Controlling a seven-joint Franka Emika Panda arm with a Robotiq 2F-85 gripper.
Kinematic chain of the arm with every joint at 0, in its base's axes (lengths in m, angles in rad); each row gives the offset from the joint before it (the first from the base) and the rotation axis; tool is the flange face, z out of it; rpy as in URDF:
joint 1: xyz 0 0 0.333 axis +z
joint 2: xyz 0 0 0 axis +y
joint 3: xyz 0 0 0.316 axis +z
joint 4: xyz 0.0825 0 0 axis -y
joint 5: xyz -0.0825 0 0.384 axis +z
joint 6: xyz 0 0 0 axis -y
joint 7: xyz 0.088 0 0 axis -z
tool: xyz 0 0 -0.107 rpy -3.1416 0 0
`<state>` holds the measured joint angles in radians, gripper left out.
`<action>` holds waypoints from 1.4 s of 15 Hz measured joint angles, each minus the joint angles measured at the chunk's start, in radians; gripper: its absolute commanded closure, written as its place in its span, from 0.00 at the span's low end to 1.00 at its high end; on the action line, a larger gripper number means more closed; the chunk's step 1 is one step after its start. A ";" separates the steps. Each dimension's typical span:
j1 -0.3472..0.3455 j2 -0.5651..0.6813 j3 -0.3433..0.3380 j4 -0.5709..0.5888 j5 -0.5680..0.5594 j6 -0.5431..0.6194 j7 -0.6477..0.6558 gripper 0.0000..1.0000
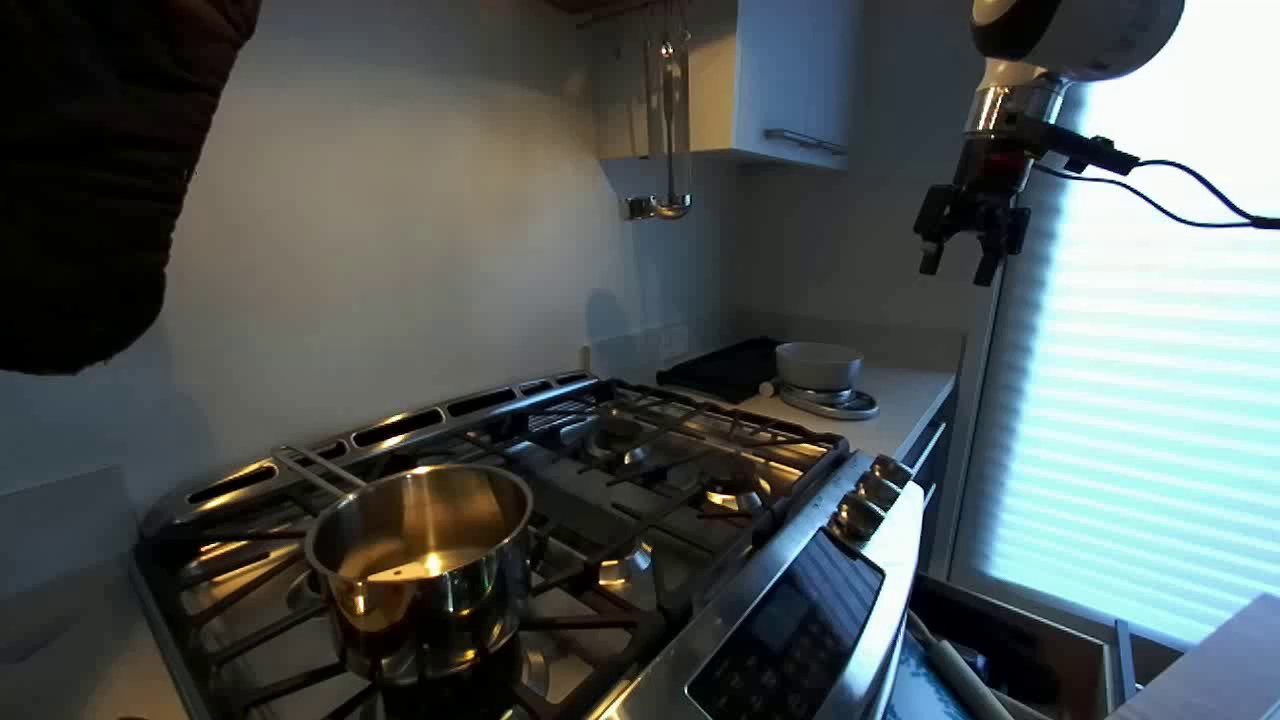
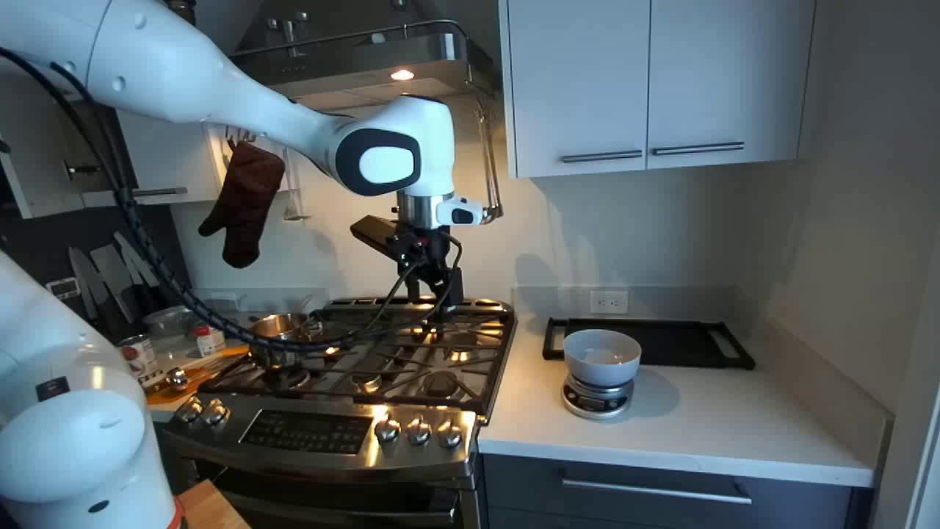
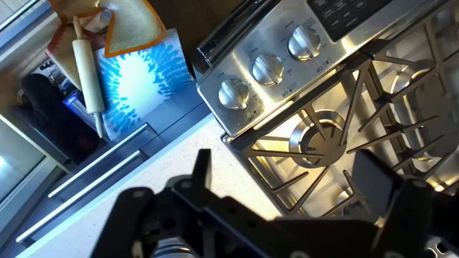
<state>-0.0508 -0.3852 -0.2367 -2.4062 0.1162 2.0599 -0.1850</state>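
While the jaws hung wide apart, empty, the pot (image 2: 275, 357) centre-left and bowl (image 2: 602, 360) centre-right in an exterior view seemed not yet grasped.

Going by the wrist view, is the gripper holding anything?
No: the gripper stands open, its fingers well apart, with just the stove and countertop showing between them.

Your white arm (image 2: 220, 92) stretches outward, its wrist (image 2: 422, 211) points downward, and your jaws hang spread apart.
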 measured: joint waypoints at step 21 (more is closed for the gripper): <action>-0.002 0.142 0.083 0.001 -0.037 0.292 0.052 0.00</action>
<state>-0.0531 -0.2430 -0.1534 -2.4055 0.0787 2.3515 -0.1328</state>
